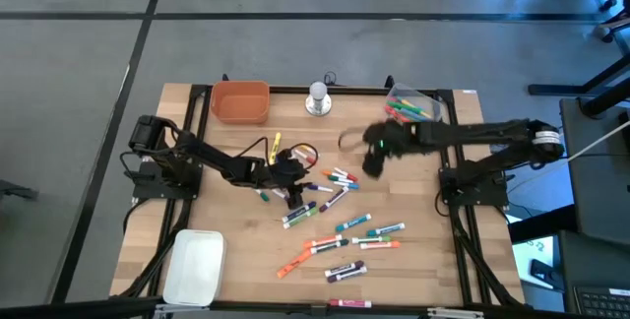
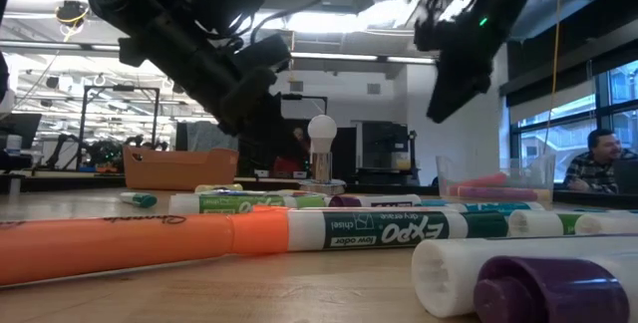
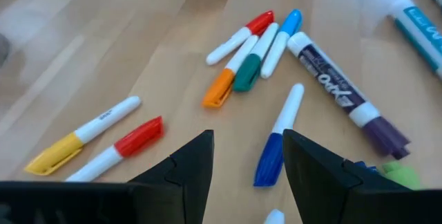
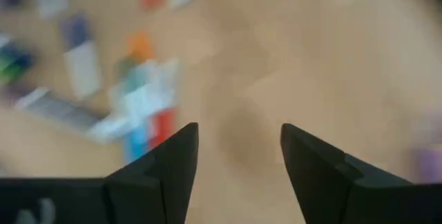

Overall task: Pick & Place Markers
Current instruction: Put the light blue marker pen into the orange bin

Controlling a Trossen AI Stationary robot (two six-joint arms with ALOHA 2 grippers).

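Many coloured markers (image 1: 340,223) lie loose on the wooden table, most in its middle and toward the near edge. My left gripper (image 1: 287,173) hovers open and low over the left part of the pile. In its wrist view a blue-capped marker (image 3: 275,141) lies on the wood just ahead of the open fingers (image 3: 247,156), beside a purple-capped one (image 3: 345,96). My right gripper (image 1: 375,156) is open and empty, above the table between the pile and a clear bin (image 1: 413,105) that holds a few markers. Its wrist view (image 4: 238,148) is blurred.
An orange bin (image 1: 239,102) stands at the far edge on the left, with a silver knob-like object (image 1: 318,98) beside it. A white tray (image 1: 194,265) lies at the near left corner. Bare wood shows between the pile and the right arm's base.
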